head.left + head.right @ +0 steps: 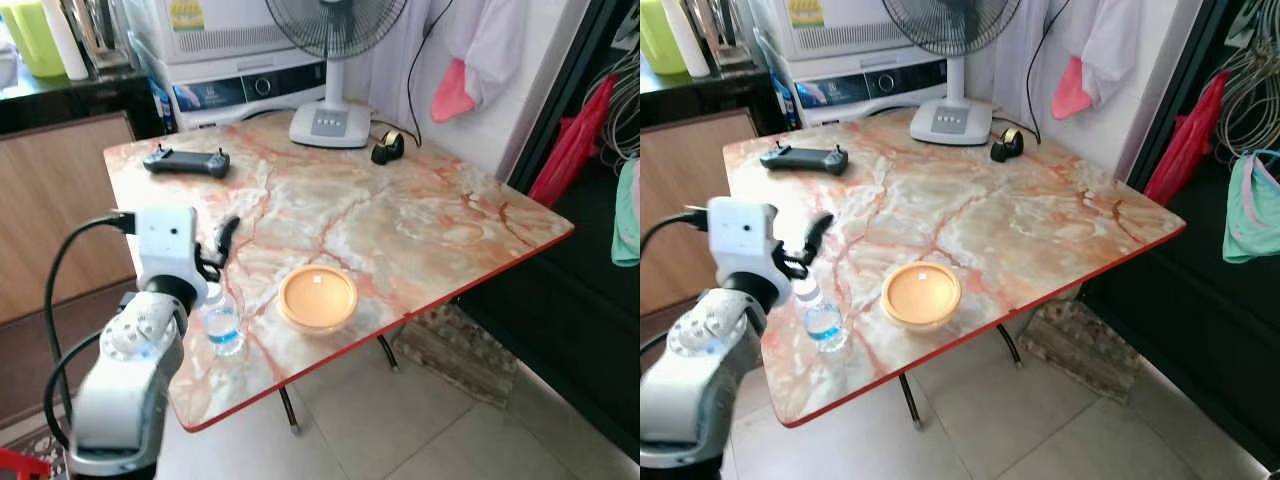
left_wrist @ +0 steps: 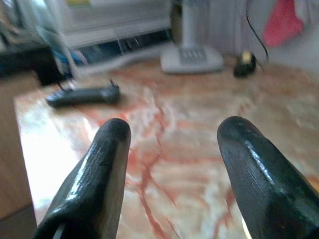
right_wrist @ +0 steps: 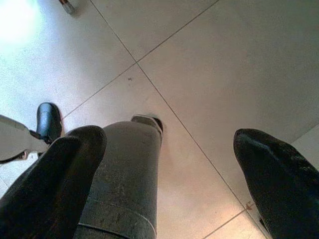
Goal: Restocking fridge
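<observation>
Reaching over the near-left corner of the marble-patterned table [image 1: 430, 215], the left gripper [image 2: 172, 164] hovers with its two black fingers [image 2: 97, 179] spread well apart, nothing between them. Just below the wrist, a small clear water bottle [image 1: 222, 325] stands upright near the table's red edge, with a blue label band around its lower half. Beside it, toward the middle of the table, sits a shallow orange bowl [image 1: 317, 298], apart from the bottle. Farther back lies a dark handheld controller [image 1: 186, 161], and at the far edge stands the white base of a pedestal fan [image 1: 330, 122] with a small black tape dispenser [image 1: 387, 147] next to it. The right gripper [image 3: 169, 164] hangs low over the tiled floor [image 3: 224, 64], fingers wide apart, holding nothing.
</observation>
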You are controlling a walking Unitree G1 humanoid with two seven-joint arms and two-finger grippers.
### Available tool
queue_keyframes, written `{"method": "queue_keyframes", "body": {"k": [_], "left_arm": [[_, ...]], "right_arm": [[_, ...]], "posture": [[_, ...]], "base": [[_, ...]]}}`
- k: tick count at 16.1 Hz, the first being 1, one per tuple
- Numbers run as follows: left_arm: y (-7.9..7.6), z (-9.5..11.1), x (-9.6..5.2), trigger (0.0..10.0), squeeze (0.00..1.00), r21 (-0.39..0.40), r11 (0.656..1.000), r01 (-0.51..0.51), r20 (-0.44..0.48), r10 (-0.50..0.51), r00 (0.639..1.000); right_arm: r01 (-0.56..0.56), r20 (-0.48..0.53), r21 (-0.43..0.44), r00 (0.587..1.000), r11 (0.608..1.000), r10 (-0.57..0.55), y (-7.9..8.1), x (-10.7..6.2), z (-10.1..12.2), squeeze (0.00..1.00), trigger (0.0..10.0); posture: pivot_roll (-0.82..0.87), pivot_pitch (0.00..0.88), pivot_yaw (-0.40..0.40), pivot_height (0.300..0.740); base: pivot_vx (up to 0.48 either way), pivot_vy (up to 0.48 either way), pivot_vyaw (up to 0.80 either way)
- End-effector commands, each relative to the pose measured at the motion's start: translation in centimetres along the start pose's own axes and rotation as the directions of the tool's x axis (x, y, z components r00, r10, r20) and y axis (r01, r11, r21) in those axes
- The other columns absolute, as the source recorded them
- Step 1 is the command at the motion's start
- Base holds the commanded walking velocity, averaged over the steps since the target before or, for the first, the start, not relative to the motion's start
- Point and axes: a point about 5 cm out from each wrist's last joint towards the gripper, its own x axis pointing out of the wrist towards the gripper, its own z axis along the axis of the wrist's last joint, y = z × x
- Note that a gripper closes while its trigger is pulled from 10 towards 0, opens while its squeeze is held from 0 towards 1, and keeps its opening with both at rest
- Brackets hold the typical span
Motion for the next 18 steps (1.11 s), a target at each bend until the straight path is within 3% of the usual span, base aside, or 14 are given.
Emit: {"method": "queue_keyframes", "body": {"k": [1,4,7,10,18], "left_arm": [[0.1,0.5,-0.3,10.0,0.0,0.028,0.998,0.061,-0.061,-0.059,0.996],[1.0,1.1,-0.5,10.0,0.0,0.043,0.997,0.06,-0.144,-0.053,0.988],[0.8,1.0,-1.1,10.0,0.0,0.04,0.986,0.159,-0.241,-0.145,0.96],[0.8,1.8,-1.4,10.0,0.0,0.041,0.98,0.197,-0.268,-0.179,0.947],[1.7,0.1,-2.0,10.0,0.0,0.003,0.989,0.15,-0.417,-0.135,0.899]], "right_arm": [[0.006,-0.008,-0.002,1.0,1.0,-0.006,-0.1,0.0,0.0,0.0,10.0],[0.007,-0.012,-0.011,1.0,1.0,-0.007,-0.1,0.0,0.1,0.0,10.0],[0.004,-0.011,-0.013,1.0,1.0,-0.005,-0.1,0.0,0.1,0.0,10.0],[0.003,-0.011,-0.016,1.0,1.0,-0.003,-0.1,0.1,0.1,0.0,10.0],[-0.002,-0.015,-0.018,1.0,1.0,0.002,0.0,0.1,0.1,0.0,10.0]], "posture": [[0.22,0.0,-0.044,0.74],[0.23,0.0,-0.048,0.74],[0.23,0.0,-0.047,0.74],[0.23,0.0,-0.043,0.74],[0.23,0.0,-0.045,0.74]], "base": [[0.0,0.0,0.0],[0.0,0.0,0.0],[0.0,0.0,0.0],[0.0,0.0,0.0],[0.0,0.0,0.0]]}}
